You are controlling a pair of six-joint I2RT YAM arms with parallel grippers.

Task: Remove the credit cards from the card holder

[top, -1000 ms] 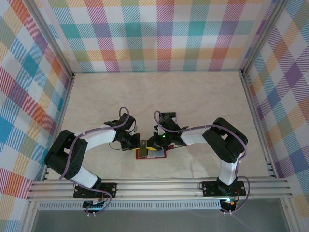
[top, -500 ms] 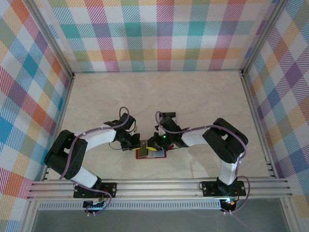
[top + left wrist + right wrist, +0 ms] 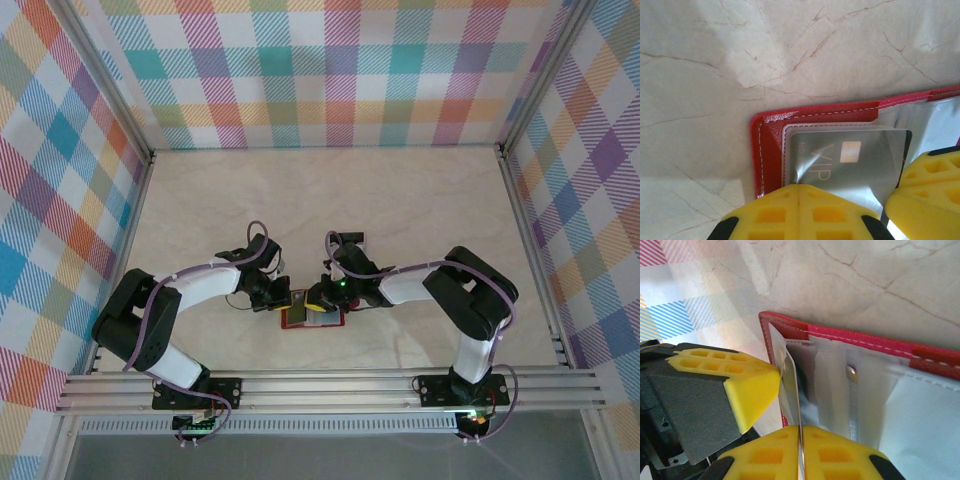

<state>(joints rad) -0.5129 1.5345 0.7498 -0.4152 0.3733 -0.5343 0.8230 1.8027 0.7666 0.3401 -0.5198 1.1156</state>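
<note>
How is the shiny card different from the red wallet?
The wallet is red with white stitching; the card is silver-grey with a gold chip and VIP lettering. The wallet is bigger, and the card lies inside its edges. Both are flat with rounded corners.
</note>
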